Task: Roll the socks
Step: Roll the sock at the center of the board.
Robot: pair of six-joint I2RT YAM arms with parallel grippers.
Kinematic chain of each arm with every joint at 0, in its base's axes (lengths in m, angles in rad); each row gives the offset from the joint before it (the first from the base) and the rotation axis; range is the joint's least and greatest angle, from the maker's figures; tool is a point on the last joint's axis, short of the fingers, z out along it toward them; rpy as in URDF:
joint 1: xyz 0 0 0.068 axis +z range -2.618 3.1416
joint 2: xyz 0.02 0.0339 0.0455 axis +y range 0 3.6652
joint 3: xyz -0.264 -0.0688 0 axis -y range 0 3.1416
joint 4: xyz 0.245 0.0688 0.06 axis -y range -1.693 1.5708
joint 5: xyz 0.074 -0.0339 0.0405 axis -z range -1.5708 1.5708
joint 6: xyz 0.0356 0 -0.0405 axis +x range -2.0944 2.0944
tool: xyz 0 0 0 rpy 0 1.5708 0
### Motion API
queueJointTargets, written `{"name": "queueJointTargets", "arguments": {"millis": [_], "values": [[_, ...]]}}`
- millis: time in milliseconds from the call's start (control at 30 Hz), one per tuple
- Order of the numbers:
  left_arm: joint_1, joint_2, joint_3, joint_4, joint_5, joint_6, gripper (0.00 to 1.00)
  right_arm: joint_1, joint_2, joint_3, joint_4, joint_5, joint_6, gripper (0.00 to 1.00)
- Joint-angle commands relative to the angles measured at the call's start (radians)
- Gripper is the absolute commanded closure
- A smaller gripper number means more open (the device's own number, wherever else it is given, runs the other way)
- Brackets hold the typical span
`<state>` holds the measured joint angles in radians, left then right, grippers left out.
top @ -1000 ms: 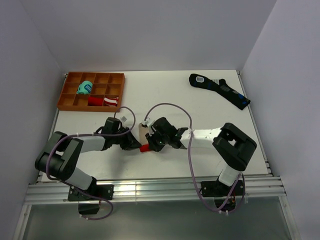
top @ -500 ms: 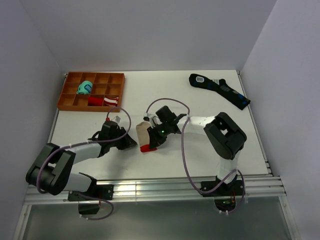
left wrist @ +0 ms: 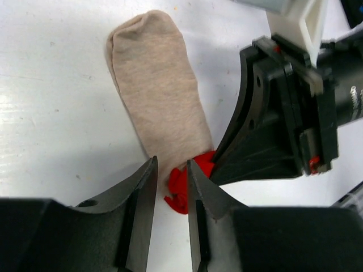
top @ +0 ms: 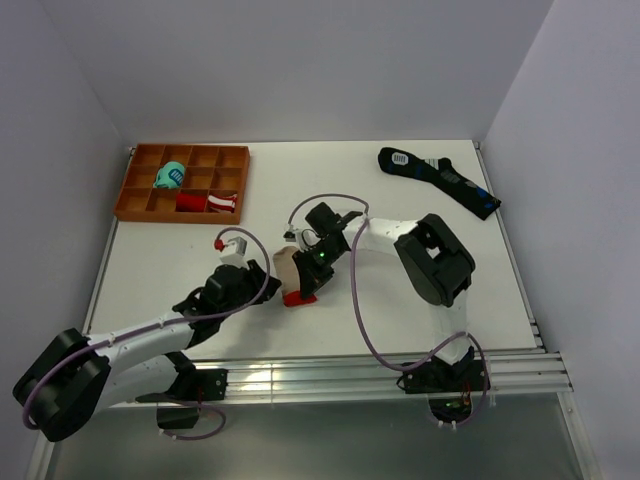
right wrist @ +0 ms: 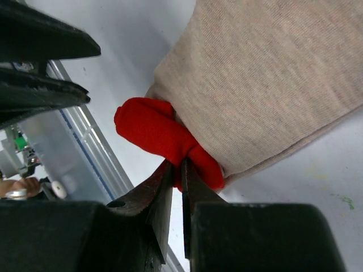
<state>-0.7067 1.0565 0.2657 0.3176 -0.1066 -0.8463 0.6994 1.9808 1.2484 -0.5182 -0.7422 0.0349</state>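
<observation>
The socks (top: 287, 266) lie flat on the white table as one beige piece with a red end (top: 298, 297) toward the near edge. In the left wrist view the beige part (left wrist: 156, 96) runs away from me and the red end (left wrist: 182, 182) lies bunched beyond my fingertips. My left gripper (left wrist: 170, 170) (top: 270, 288) is slightly open above that end, not clamped. My right gripper (right wrist: 177, 170) (top: 312, 276) is shut on a fold of the red end (right wrist: 164, 139), right beside the beige cuff (right wrist: 266, 85).
An orange divided tray (top: 130, 196) stands at the back left with a teal bundle (top: 170, 176) and a red-and-white bundle (top: 207, 202). A long black sock (top: 440, 178) lies at the back right. The two grippers sit almost touching near the sock's red end.
The left arm has stretched out low toward the near-left, its gripper lifting off the red end. The right arm has swung further back, its gripper still on the red end. The beige part shows more.
</observation>
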Motion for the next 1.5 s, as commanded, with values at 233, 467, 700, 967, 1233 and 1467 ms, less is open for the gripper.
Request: {"name": "queueJointTargets", "arguments": {"millis": [233,467,700,967,1233,1467], "values": [[-0.154,-0.039,-0.083,0.149,-0.219,0.124,0.64,-0.006,0.095,0.083,-0.17,0.035,-0.024,0.84],[-0.221,0.043,-0.077,0.212,-0.275,0.148,0.62,-0.008,0.136,0.14,-0.235,0.037,-0.024,0.84],[-0.277,0.027,-0.152,0.334,-0.283,0.101,0.52,-0.012,0.162,0.16,-0.259,0.033,-0.058,0.84],[-0.28,0.036,-0.155,0.343,-0.254,0.09,0.45,-0.017,0.167,0.155,-0.253,0.026,-0.059,0.85],[-0.28,0.151,-0.137,0.376,-0.217,0.049,0.45,-0.018,0.176,0.158,-0.253,0.018,-0.061,0.86],[-0.281,0.157,-0.181,0.5,-0.208,0.003,0.45,-0.018,0.173,0.151,-0.253,0.018,-0.064,0.86]]}}
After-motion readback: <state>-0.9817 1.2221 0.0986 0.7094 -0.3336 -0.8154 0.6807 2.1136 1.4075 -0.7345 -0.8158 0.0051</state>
